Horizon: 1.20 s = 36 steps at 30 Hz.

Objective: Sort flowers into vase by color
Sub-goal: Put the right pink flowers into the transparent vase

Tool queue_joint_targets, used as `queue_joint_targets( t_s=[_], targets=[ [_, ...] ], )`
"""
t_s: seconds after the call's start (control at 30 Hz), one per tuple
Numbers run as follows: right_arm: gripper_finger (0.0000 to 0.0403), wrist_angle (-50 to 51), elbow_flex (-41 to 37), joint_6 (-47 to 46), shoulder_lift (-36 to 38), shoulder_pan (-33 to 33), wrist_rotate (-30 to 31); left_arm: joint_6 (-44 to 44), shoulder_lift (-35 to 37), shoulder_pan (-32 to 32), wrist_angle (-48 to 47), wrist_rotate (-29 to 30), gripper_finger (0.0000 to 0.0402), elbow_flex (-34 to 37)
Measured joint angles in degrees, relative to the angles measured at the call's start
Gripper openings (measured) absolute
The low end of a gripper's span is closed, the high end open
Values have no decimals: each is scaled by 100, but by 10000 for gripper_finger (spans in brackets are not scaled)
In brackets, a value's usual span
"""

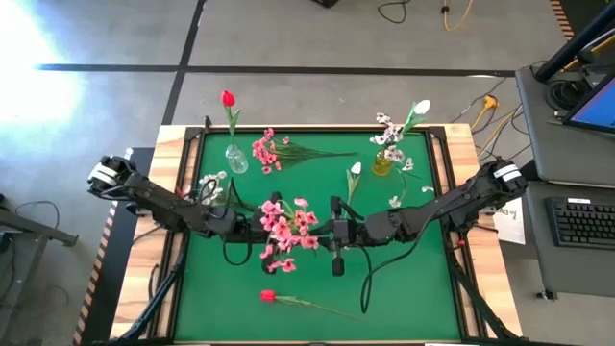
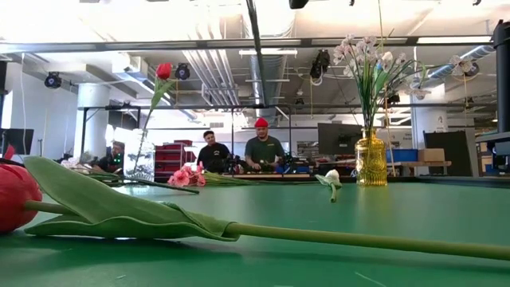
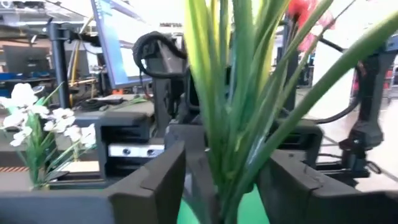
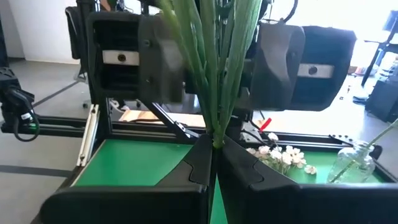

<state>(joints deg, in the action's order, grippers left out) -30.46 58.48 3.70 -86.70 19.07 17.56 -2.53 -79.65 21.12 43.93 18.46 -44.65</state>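
High view, left claw (image 1: pixel 258 229): just left of the tabletop centre, beside the pink blossom spray (image 1: pixel 286 231).
High view, right claw (image 1: pixel 327 231): facing it from 3 o'clock, at the spray's stem end.
High view, tabletop (image 1: pixel 404 288): green mat; a clear vase (image 1: pixel 235 159) with a red bud (image 1: pixel 228 98) at 11 o'clock; a yellow vase (image 1: pixel 383 161) with white blossoms (image 1: pixel 392 130) at 1 o'clock.
High view, loose flowers: a second pink spray (image 1: pixel 269 149) at 12 o'clock, a white tulip bud (image 1: pixel 355 170) right of centre, a red flower (image 1: pixel 268 296) at 6 o'clock.
Low view: red flower (image 2: pixel 16 199) and its leaf lie nearest at 8 o'clock; yellow vase (image 2: pixel 370 159) upright at 2 o'clock; two people (image 2: pixel 263 147) in the room beyond.
Left wrist view, left claw (image 3: pixel 221 186): fingers (image 3: pixel 152 183) stand apart on either side of the green stems (image 3: pixel 233 118); whether they press the stems cannot be told.
Right wrist view, right claw (image 4: pixel 213 146): clenched on the stems (image 4: pixel 214 74) of the pink spray, fingertips meeting around them; the left claw stands close opposite.
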Motion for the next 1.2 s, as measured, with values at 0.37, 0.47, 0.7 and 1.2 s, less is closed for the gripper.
queue_joint_targets(
  t_s=[0.37,0.47,0.7,1.2],
  targets=[
    [27,-33,0,-12,0,0,48,-131,1,-24,-37,-2,21,21],
    [57,-33,0,-92,0,0,46,-129,1,-24,-36,-1,4,21],
    [149,-32,0,-139,5,0,46,-138,51,-24,-182,51,2,24],
    [248,406,0,-715,240,0,691,32,2296,-24,-3864,3191,0,31]
  ],
)
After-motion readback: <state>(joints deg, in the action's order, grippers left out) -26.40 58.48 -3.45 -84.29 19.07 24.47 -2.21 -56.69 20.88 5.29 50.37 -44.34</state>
